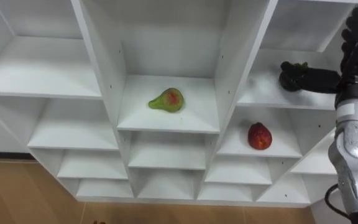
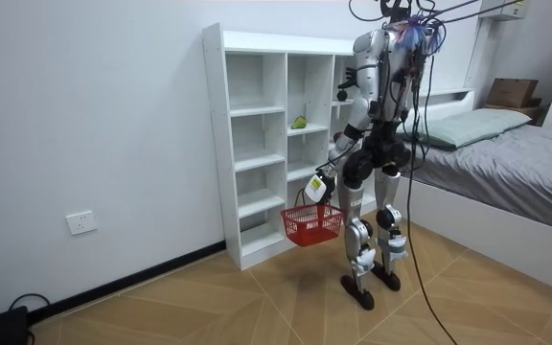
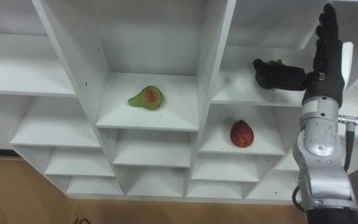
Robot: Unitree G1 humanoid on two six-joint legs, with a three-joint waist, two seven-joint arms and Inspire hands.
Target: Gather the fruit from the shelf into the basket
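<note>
A green-and-red pear (image 1: 166, 100), judged light but bruisable, best cupped round its belly, is laid mid-shelf in the white closet (image 1: 101, 56); the right hand (image 1: 356, 56) is held open, the left hand (image 2: 321, 184) clenched on a red wire basket (image 2: 312, 223).

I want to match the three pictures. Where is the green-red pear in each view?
Left eye view: the pear lies on the middle column's shelf, near the centre.
Right eye view: the pear, same shelf, left of centre.
Room view: the pear is a small green spot on that shelf.
Shared landmark: the middle column of the white closet.
</note>
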